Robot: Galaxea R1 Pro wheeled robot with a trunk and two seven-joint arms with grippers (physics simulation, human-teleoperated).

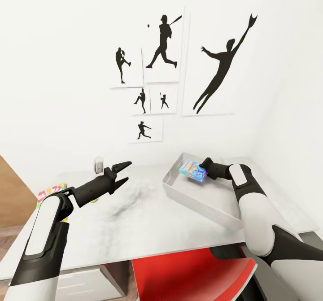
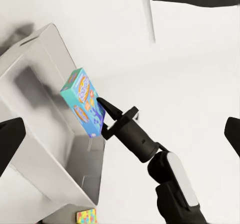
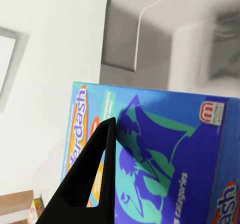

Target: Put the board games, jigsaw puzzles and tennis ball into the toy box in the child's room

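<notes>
The right tool (image 1: 205, 165) is clamped on the blue board game box (image 1: 193, 170), holding it over the grey toy box (image 1: 197, 198) on the table (image 1: 134, 215) for release, while the left tool (image 1: 123, 172) hangs spread and empty.

The pale marbled table top (image 1: 134, 215) lies bare across its middle, an open lane between the two arms. At its right end the grey rectangular toy box (image 1: 193, 198) stands, and the right gripper (image 1: 205, 166) hangs over its open mouth, clamped on a blue-and-teal board game box (image 1: 194, 171) that blocks the far part of the opening. Near the far edge a small grey upright object (image 1: 98, 164) stands just beyond the spread-fingered left gripper (image 1: 125, 172). A colourful flat box (image 1: 51, 191) lies at the left edge.
</notes>
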